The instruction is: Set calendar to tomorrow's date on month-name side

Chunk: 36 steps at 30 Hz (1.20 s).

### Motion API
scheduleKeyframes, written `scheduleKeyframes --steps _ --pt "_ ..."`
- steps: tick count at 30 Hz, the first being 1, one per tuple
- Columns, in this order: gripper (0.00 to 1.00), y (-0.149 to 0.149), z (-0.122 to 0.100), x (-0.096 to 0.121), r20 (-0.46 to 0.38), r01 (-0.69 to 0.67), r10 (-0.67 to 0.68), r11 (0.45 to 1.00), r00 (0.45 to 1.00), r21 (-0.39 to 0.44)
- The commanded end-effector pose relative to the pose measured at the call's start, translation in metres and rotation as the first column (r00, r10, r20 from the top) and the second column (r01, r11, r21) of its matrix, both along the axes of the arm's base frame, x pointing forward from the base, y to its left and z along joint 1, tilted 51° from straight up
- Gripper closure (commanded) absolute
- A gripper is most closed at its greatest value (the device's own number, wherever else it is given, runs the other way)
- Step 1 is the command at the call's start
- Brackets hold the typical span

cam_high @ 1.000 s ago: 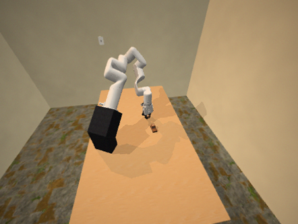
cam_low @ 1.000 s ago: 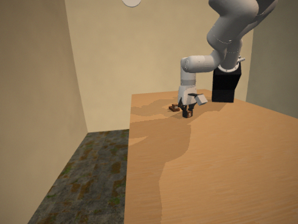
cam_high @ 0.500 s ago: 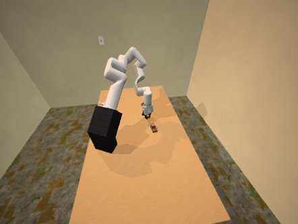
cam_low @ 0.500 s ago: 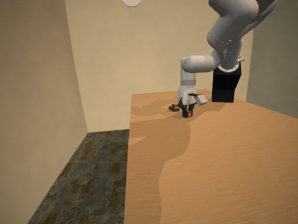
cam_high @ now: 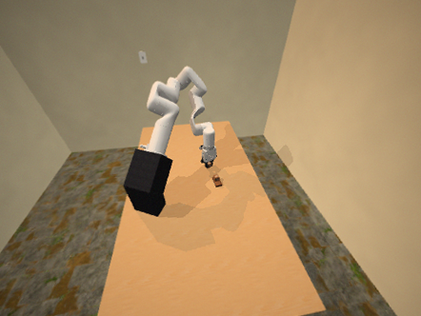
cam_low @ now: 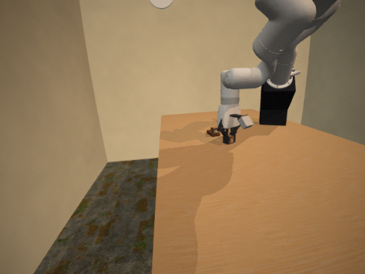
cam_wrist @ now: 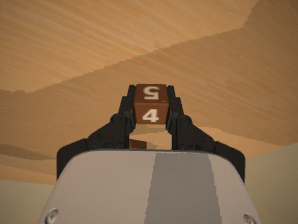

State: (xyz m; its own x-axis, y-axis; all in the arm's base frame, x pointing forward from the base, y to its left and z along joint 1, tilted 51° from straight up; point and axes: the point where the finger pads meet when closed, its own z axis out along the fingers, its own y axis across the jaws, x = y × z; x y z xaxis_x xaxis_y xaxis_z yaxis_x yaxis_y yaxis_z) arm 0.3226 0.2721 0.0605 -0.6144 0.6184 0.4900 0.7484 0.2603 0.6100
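Note:
My gripper [cam_high: 208,163] [cam_low: 229,136] [cam_wrist: 151,95] is shut on a brown cube [cam_low: 228,140] [cam_wrist: 151,113], with one finger on each side. In the wrist view, one cube face shows a white 4, upright in that picture. The face above it shows a 5 upside down. The top and exterior views are too coarse to tell whether the cube touches the table. The brown tray [cam_high: 218,184] [cam_low: 210,132] stands on the table, a short way from the gripper. Another brown cube [cam_high: 216,178] [cam_low: 214,129] is on it; its digit is unreadable. A brown corner [cam_wrist: 138,144], probably the tray's, shows behind the held cube.
The wooden table [cam_high: 201,279] [cam_low: 279,193] [cam_wrist: 75,50] lies under everything, with shadows of the arm across it. The arm's black base [cam_high: 148,178] [cam_low: 276,106] stands at one long side. The table's edge drops to the floor on the left in the exterior view.

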Motion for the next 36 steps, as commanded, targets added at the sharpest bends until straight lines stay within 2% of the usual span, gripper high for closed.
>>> scheduleKeyframes --steps 1,36 --pt "0.71 -0.0010 0.0001 0.0006 0.000 0.002 -0.002 1.000 1.000 0.000" --pt "0.71 0.0018 -0.0022 0.0016 0.000 0.002 -0.002 1.000 1.000 0.000"
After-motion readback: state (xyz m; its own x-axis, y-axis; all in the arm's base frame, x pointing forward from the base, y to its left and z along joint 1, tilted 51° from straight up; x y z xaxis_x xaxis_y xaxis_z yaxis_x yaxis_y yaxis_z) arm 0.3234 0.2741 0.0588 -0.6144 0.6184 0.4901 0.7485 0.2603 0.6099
